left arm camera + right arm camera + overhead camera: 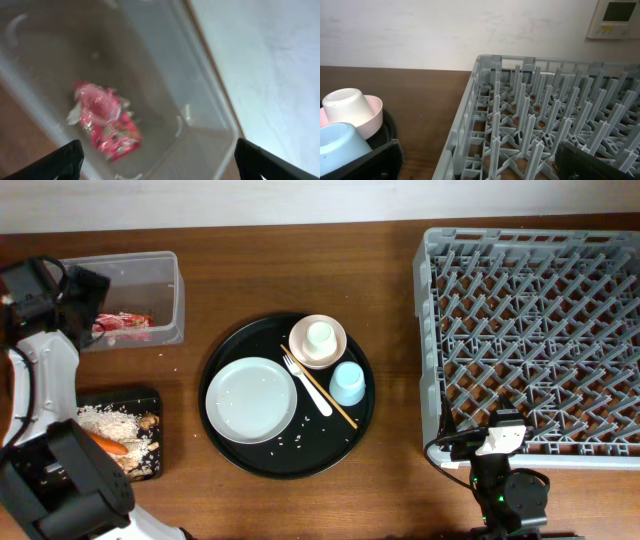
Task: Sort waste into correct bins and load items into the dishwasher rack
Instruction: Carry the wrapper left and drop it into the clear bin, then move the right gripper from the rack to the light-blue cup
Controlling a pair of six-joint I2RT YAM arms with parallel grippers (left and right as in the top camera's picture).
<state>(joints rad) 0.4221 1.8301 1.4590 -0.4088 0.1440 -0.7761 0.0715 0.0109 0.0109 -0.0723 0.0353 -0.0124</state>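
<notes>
My left gripper is open and empty above the clear tub. A red snack wrapper lies in the tub. The shallow black tray holds rice, a carrot and a brown chunk. On the round black tray are the grey plate, the pinkish bowl with the white cup in it, the blue cup, the fork and the chopsticks. My right gripper is open at the front edge of the grey rack. No tissue is visible.
Rice grains are scattered on the shallow black tray. A pale wall runs behind the table, with a wall panel at the upper right of the right wrist view.
</notes>
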